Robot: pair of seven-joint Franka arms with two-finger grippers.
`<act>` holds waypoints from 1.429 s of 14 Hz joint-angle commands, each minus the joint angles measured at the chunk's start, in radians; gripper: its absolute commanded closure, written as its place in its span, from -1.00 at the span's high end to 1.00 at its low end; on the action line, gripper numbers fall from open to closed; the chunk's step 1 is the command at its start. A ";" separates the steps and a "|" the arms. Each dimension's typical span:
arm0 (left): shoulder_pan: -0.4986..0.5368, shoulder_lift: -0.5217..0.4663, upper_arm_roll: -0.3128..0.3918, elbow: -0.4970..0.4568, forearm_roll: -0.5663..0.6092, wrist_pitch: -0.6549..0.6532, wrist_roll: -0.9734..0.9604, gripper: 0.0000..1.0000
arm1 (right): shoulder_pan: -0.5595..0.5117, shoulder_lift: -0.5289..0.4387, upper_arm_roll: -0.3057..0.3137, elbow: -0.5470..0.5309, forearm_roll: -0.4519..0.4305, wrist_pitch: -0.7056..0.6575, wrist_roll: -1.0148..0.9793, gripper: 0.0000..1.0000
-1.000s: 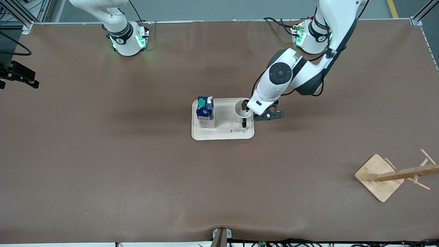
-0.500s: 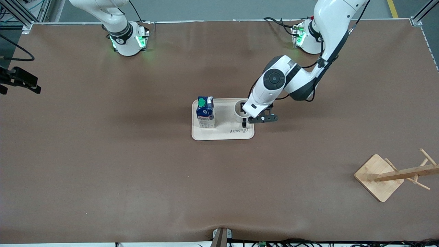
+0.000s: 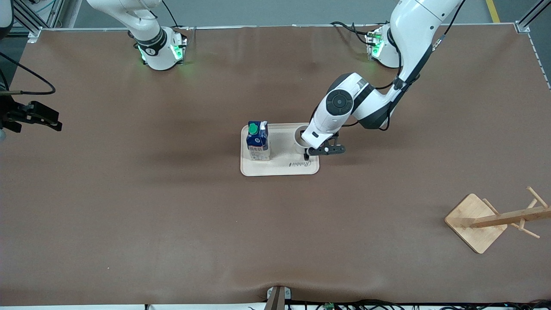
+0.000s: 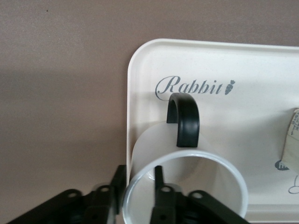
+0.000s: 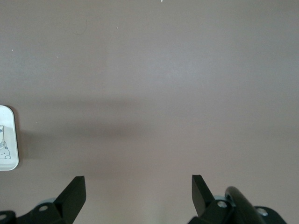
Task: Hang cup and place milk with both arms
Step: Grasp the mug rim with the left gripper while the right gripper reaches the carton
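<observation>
The left gripper [image 3: 306, 148] has sunk lower onto the cup [image 4: 187, 179], its fingers [image 4: 159, 186] straddling the rim wall, one inside, one outside, still closing on it. The cup stands on the tray [image 3: 280, 170] beside the milk [image 3: 258, 142]. The right gripper [image 5: 138, 191], spread wide and empty, has drifted inward over bare table.

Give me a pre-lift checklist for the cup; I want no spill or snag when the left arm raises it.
1. Left end effector straddles the cup wall, one finger inside, one outside: ok.
2. Fingers clamped on the wall: not yet.
3. Handle free of the fingers: ok.
4. Milk upright on the tray, apart from the cup: ok.
5. Wooden rack unobstructed: ok.
6. Right end effector open, waiting over bare table: ok.
</observation>
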State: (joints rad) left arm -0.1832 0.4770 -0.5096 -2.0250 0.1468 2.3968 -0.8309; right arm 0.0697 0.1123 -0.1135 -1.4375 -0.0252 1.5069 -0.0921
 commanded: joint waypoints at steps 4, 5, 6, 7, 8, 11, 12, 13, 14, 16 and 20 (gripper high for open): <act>-0.010 0.028 -0.001 0.058 0.028 0.004 -0.027 -1.00 | 0.051 0.021 0.006 -0.035 0.034 -0.005 0.000 1.00; -0.009 0.026 0.000 0.068 0.030 0.004 -0.024 -1.00 | 0.053 0.029 0.006 -0.034 0.050 -0.008 -0.001 1.00; -0.007 0.022 0.000 0.078 0.030 -0.005 -0.020 -1.00 | 0.065 0.032 0.006 -0.044 0.057 -0.011 0.000 1.00; -0.006 0.019 0.000 0.090 0.030 -0.016 -0.020 -1.00 | 0.088 0.033 0.006 -0.064 0.059 -0.010 -0.001 1.00; 0.002 0.011 0.000 0.109 0.030 -0.045 -0.019 -1.00 | 0.114 0.033 0.005 -0.069 0.059 -0.008 0.002 1.00; 0.011 -0.046 0.000 0.187 0.030 -0.206 -0.017 -1.00 | 0.172 0.046 0.008 -0.067 0.098 0.003 0.098 1.00; 0.017 -0.058 0.002 0.215 0.030 -0.249 -0.014 -1.00 | 0.197 0.052 0.006 -0.069 0.126 0.006 0.148 1.00; 0.025 -0.067 0.005 0.247 0.031 -0.289 -0.005 -1.00 | 0.217 0.056 0.006 -0.067 0.136 0.012 0.207 1.00; 0.036 -0.072 0.006 0.285 0.030 -0.341 0.034 -1.00 | 0.246 0.072 0.008 -0.067 0.140 0.028 0.256 1.00; 0.089 -0.083 0.008 0.366 0.031 -0.442 0.097 -1.00 | 0.316 0.090 0.006 -0.069 0.142 0.070 0.328 1.00; 0.238 -0.139 0.006 0.448 0.030 -0.534 0.266 -1.00 | 0.468 0.159 0.006 -0.077 0.148 0.209 0.385 1.00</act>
State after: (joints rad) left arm -0.0028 0.3650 -0.4980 -1.6021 0.1577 1.9081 -0.6201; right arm 0.4671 0.2502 -0.0967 -1.5135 0.1069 1.6582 0.2379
